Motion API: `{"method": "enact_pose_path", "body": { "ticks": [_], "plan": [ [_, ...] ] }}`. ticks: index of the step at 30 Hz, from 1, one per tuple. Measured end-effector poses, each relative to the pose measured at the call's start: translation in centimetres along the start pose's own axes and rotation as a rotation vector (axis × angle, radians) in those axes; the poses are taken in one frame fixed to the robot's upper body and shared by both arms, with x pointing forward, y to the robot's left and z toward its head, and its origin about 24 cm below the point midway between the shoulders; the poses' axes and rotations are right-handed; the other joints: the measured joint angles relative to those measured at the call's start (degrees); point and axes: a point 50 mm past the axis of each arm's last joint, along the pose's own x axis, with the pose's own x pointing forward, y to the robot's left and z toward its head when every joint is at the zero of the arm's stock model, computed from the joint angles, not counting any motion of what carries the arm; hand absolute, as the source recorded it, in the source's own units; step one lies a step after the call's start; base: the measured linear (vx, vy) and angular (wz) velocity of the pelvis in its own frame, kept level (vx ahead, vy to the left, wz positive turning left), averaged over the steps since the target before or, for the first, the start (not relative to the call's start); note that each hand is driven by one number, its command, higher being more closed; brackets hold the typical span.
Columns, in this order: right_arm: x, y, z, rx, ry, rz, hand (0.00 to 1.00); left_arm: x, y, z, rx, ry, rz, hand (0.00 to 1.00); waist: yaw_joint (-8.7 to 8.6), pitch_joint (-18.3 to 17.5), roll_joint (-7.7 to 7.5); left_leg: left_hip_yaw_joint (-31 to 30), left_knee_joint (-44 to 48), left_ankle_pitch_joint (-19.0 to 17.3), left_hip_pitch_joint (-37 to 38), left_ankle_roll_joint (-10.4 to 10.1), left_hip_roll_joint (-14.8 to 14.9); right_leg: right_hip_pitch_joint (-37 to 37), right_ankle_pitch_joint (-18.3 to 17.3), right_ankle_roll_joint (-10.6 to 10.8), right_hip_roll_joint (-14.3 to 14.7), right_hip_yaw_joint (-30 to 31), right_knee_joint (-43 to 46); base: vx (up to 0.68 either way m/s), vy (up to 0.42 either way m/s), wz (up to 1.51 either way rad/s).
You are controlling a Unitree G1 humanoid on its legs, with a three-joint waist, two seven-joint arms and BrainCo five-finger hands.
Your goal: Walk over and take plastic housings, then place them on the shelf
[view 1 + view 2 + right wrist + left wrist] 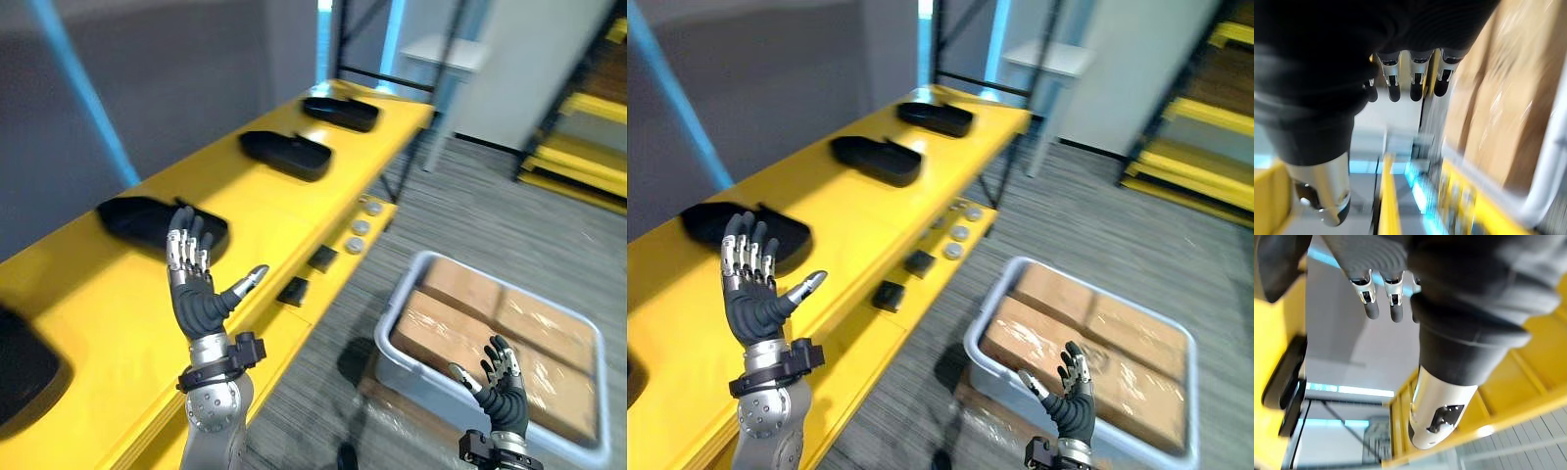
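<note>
Several black plastic housings lie in a row on the long yellow bench point(245, 211). The nearest housing point(137, 217) is just beyond my left hand point(199, 294), which is raised over the bench, fingers straight, thumb spread, holding nothing. Farther along lie a second housing point(286, 154) and a third point(340, 112); another dark one point(24, 370) sits at the near left edge. In the left wrist view a housing point(1284, 382) shows past the straight fingers point(1369, 301). My right hand point(502, 390) is low on the right, open and empty, above brown cartons.
A grey bin point(400, 299) holding wrapped brown cartons point(495, 323) stands on another carton to the right of the bench. Small black parts point(292, 290) and round metal discs point(360, 227) sit along the bench's front ledge. A white table point(446, 54) and a yellow shelving rack stand beyond.
</note>
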Motion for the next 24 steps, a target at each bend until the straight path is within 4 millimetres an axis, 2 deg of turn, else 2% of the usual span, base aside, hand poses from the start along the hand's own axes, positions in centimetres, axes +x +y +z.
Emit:
{"method": "enact_pose_path", "body": {
  "ticks": [2, 4, 5, 6, 7, 9, 14, 15, 16, 18, 19, 20, 21, 22, 23, 24],
  "plan": [
    [0.2, -0.5, -0.9, -0.048, 0.036, -0.004, 0.00, 0.5, 0.3, 0.1, 0.012, -0.019, 0.012, 0.00, 0.26, -0.4, -0.10, 3.5, -1.3, 0.3, -0.5, -0.3, 1.3, 4.4, -3.6, 1.5, -2.3, -2.7, -0.9, -0.18, -0.085, -1.13],
    [0.3, -1.2, -1.0, -0.081, 0.043, -0.023, 0.00, 0.7, 0.7, -0.1, 0.034, -0.014, 0.015, 0.00, 0.20, -2.0, -1.21, 4.9, -1.6, 0.8, -1.8, -1.6, 1.1, 9.6, -4.8, 3.6, -3.3, -2.4, -8.9, -0.10, -0.198, -0.63],
    [0.5, -1.8, -1.0, -0.098, 0.041, -0.038, 0.00, 0.8, 1.2, -0.1, 0.050, -0.018, 0.029, 0.00, 0.12, -2.8, -2.28, 5.8, -1.8, 1.7, -2.5, -2.8, 0.5, 12.4, -5.1, 3.4, -3.3, -2.1, -16.5, -0.03, -0.253, -0.37],
    [0.8, -2.8, -1.0, -0.132, 0.047, -0.050, 0.00, 0.7, 1.3, -0.5, 0.054, 0.008, 0.047, 0.00, 0.02, -3.2, -1.02, 4.9, -2.8, 2.9, -2.4, -3.2, 0.9, 12.8, -3.4, 2.9, -1.7, -1.8, -18.7, -0.01, -0.238, -0.36],
    [0.9, -3.2, -1.0, -0.149, 0.047, -0.052, 0.00, 0.7, 1.5, -0.4, 0.056, 0.007, 0.056, 0.00, 0.15, -3.4, -0.63, 4.7, -3.4, 3.4, -1.9, -3.9, 1.5, 13.0, -3.2, 2.6, -0.9, -1.2, -19.1, 0.04, -0.197, -0.40],
    [1.3, -3.8, -0.7, -0.200, 0.039, -0.043, 0.00, 1.0, 2.7, -0.1, 0.083, -0.013, 0.100, 0.00, 0.54, -4.1, -0.66, 5.5, -4.2, 3.8, 0.2, -4.5, 3.5, 13.9, -3.1, 2.6, 1.5, 0.3, -19.6, 0.07, -0.180, -0.49],
    [1.8, -4.7, -0.9, -0.223, 0.048, -0.064, 0.00, 0.7, 4.9, -0.3, 0.148, 0.002, 0.171, 0.00, 0.58, -5.4, -0.30, 5.6, -4.3, 3.9, 3.0, -4.4, 4.9, 16.6, -3.0, 2.7, 3.2, 0.8, -21.1, 0.10, -0.104, -0.25],
    [1.8, -5.1, -1.6, -0.230, 0.083, -0.074, 0.00, 0.1, 5.5, -1.5, 0.178, 0.064, 0.182, 0.00, 0.60, -5.5, -0.19, 5.6, -4.1, 4.1, 4.3, -4.2, 4.9, 18.1, -3.0, 2.7, 3.1, 0.6, -21.1, 0.14, -0.017, 0.04],
    [1.5, -6.0, -3.1, -0.233, 0.156, -0.112, 0.00, -1.1, 6.6, -3.6, 0.210, 0.187, 0.196, 0.00, 0.61, -6.0, 0.07, 5.3, -3.3, 4.2, 5.7, -4.0, 4.9, 19.8, -3.0, 2.7, 3.0, -0.2, -20.8, 0.14, -0.006, 0.09],
    [1.1, -6.8, -4.3, -0.234, 0.214, -0.149, 0.00, -2.2, 7.4, -5.3, 0.245, 0.288, 0.205, 0.00, 0.65, -6.3, 0.41, 5.0, -2.2, 4.2, 6.1, -4.0, 5.1, 20.5, -3.0, 2.7, 2.8, -1.1, -20.1, 0.11, 0.011, 0.15],
    [0.4, -7.7, -6.0, -0.215, 0.299, -0.201, 0.00, -3.8, 8.6, -7.1, 0.287, 0.402, 0.217, 0.00, 0.65, -6.5, 0.38, 4.0, 0.2, 4.3, 5.7, -3.9, 5.1, 21.3, -2.9, 2.6, 2.2, -1.1, -20.0, 0.10, 0.023, 0.19],
    [0.2, -8.0, -6.8, -0.192, 0.336, -0.228, 0.00, -4.5, 9.0, -7.9, 0.307, 0.455, 0.221, 0.00, 0.67, -6.4, 0.18, 3.8, 2.5, 4.3, 4.7, -3.9, 5.1, 22.1, -2.8, 2.4, 1.9, -1.1, -20.5, 0.11, 0.034, 0.23],
    [-0.4, -8.5, -8.3, -0.147, 0.411, -0.288, 0.00, -6.2, 10.3, -9.7, 0.353, 0.581, 0.230, 0.00, 0.99, -5.9, -0.66, 3.6, 6.6, 2.2, 1.8, -6.2, 4.5, 22.8, -2.6, 2.2, 0.3, -0.9, -21.0, 0.05, 0.061, 0.14],
    [-0.8, -9.4, -9.5, -0.120, 0.476, -0.351, 0.00, -8.4, 11.2, -11.5, 0.383, 0.716, 0.242, 0.00, 1.01, -5.8, 0.16, 1.8, -3.0, 2.9, 2.1, -5.9, 1.7, 22.9, -2.6, 2.2, -0.5, -1.0, -21.1, 0.03, 0.086, 0.12],
    [-1.1, -9.9, -9.9, -0.105, 0.507, -0.382, 0.00, -9.4, 11.5, -12.2, 0.393, 0.779, 0.241, 0.00, 1.04, -5.7, 1.23, 1.0, -7.5, 6.1, 2.1, -3.4, 1.2, 22.9, -2.6, 2.2, -0.2, -1.2, -21.2, 0.03, 0.122, 0.00],
    [-2.1, -10.3, -11.3, -0.063, 0.592, -0.435, 0.00, -11.5, 12.6, -13.2, 0.430, 0.894, 0.243, 0.00, 1.58, -5.7, 1.91, 0.9, -9.9, 9.2, 3.1, -5.4, 1.4, 23.4, -2.7, 2.3, 0.1, -1.3, -21.3, 0.03, 0.076, -0.03]
  ]
}}
